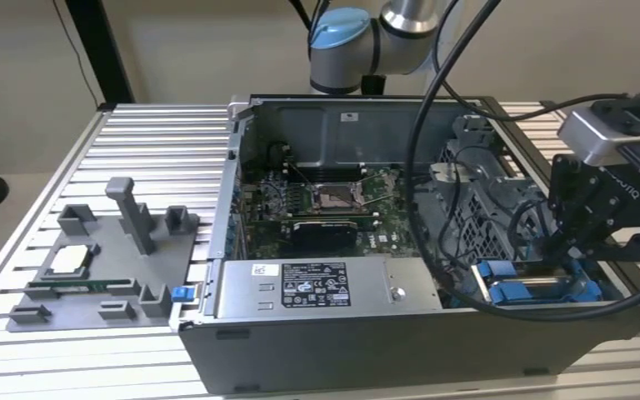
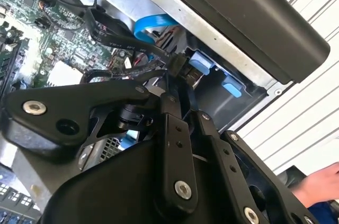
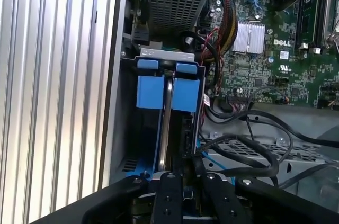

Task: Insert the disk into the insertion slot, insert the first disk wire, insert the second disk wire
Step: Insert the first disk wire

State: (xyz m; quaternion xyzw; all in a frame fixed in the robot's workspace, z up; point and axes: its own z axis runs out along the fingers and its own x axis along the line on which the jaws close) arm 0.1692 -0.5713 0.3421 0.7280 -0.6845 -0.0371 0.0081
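I start with the slatted metal table (image 1: pixel 153 142), which carries the open computer case (image 1: pixel 409 350). The case lies on its side so that everything inside can be reached from above. At the near edge of the case is the power supply (image 1: pixel 409 292), and beyond it the motherboard (image 1: pixel 297 204) lies flat on the case floor. Towards the exterior view's left a grey fixture (image 1: pixel 76 283) holds spare parts ready, well apart from where I am working.

The work is at the exterior view's right, at the near corner of the case. The insertion slot (image 3: pixel 117 102) is the sheet-metal bay there, and the disk (image 3: pixel 166 113) is already seated in it. It stands on edge with its blue frame (image 3: pixel 150 91) snug between the bay walls and its two tabs showing at the mouth. From how it sits, I judge the first step done.

The gripper (image 2: pixel 183 89) hangs just over the back edge of that disk. Its fingers are drawn close together, and to my eye they are pinched on the black plug of a disk wire (image 2: pixel 114 41). The wire's flat lead loops away across the board. The plug is held end-on towards the disk's connector side, which suits pressing it straight in. I cannot tell whether it is mated yet, or which of the two wires it is.

A person's hand (image 2: pixel 318 184) rests by the table edge, clear of the case.
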